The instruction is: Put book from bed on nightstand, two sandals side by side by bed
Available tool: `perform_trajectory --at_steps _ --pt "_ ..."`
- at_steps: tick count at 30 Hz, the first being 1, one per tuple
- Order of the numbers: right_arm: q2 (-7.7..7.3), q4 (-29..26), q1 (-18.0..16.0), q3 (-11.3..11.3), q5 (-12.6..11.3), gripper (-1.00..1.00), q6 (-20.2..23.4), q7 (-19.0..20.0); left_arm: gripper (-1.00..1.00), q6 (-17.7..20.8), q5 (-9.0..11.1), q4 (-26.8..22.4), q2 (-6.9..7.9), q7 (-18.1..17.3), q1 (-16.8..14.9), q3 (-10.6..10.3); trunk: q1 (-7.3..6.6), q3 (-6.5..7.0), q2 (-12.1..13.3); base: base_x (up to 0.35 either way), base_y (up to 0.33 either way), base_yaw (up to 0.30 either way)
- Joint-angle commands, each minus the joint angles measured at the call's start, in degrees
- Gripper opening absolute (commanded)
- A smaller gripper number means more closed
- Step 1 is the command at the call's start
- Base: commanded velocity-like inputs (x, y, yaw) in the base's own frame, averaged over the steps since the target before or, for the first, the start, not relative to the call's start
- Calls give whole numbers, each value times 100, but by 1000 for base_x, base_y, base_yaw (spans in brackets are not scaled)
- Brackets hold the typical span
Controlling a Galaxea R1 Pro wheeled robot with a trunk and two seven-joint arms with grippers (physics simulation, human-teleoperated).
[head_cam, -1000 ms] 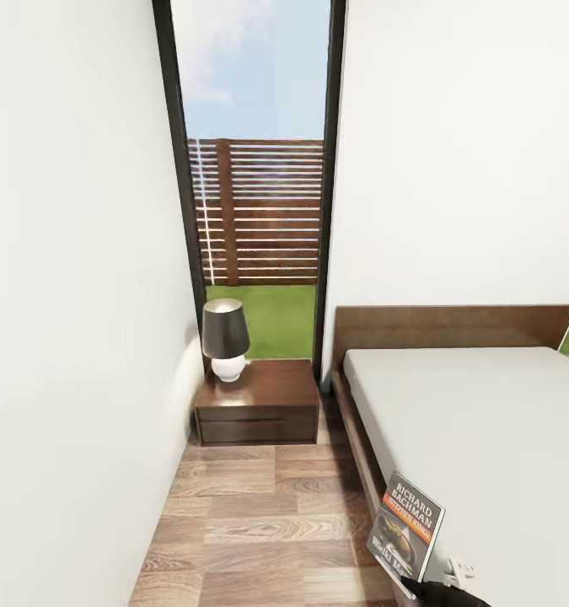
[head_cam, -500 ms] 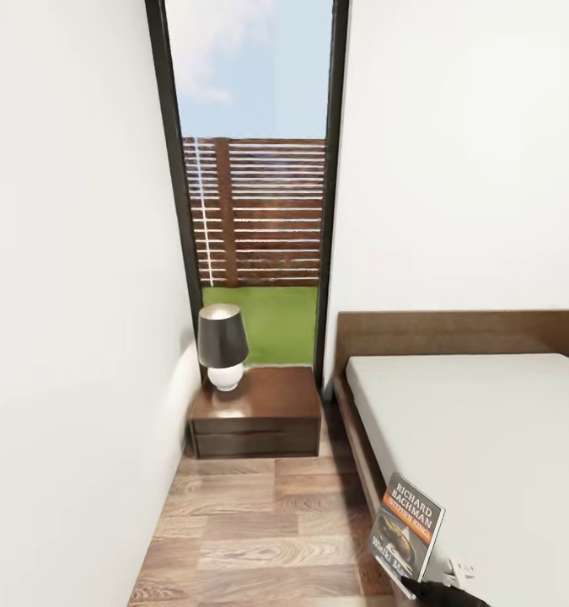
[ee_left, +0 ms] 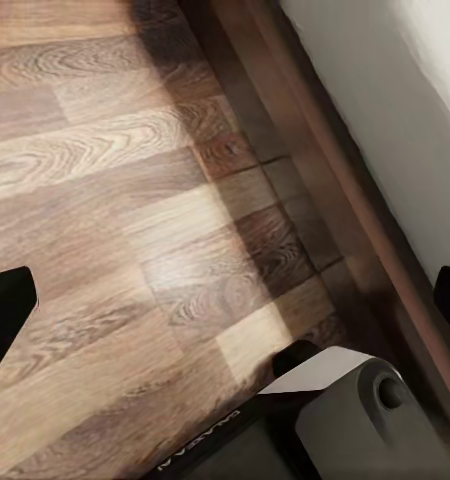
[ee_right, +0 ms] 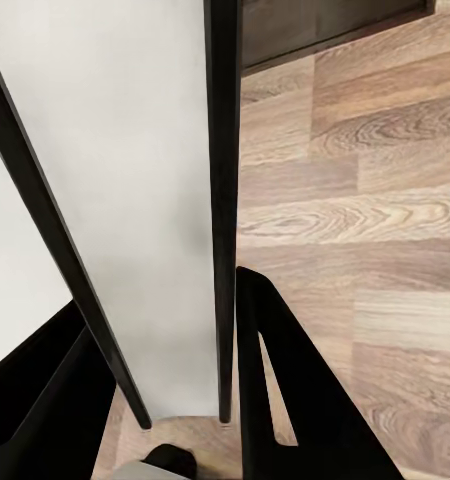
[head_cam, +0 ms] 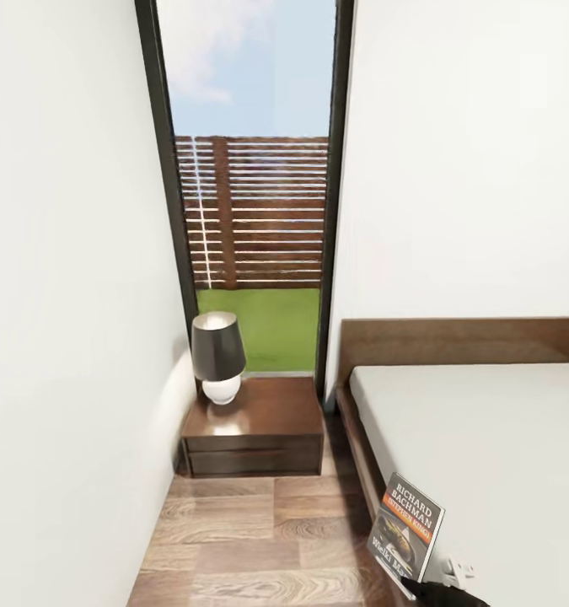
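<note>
My right gripper (head_cam: 440, 592) is shut on the lower edge of the book (head_cam: 406, 534), holding it upright at the bed's near left side, its dark cover with the orange band and "Richard Bachman" lettering facing me. In the right wrist view the book (ee_right: 155, 200) stands edge-on between the black fingers (ee_right: 285, 400). The nightstand (head_cam: 263, 417) with its dark-shaded lamp (head_cam: 217, 354) stands ahead by the window. The bed (head_cam: 486, 447) runs along the right. My left gripper (ee_left: 225, 300) hangs open over the floor beside the bed frame (ee_left: 315, 190). The sandals are out of view.
A white wall (head_cam: 65, 337) closes the left side, leaving a narrow strip of wood-plank floor (head_cam: 250, 539) between it and the bed. A tall dark-framed window (head_cam: 250, 194) rises behind the nightstand. Part of my own base (ee_left: 355, 420) is near the bed frame.
The head view has shifted: the nightstand, lamp and headboard sit lower and look slightly larger, as the camera moved. The book stays in the same place in my right gripper.
</note>
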Motion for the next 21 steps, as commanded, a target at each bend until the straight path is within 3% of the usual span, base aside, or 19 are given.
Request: perform_trajectory --at_steps 1,21 --pt "-6 -7 -4 34 -73 -100 38 6 100 -31 -61 1 -1 -16 -5 47 4 -9 -6 327 0 0" --pt "-6 -5 -4 34 -73 -100 37 0 100 -31 -61 1 -1 -16 -5 47 4 -9 -6 327 0 0"
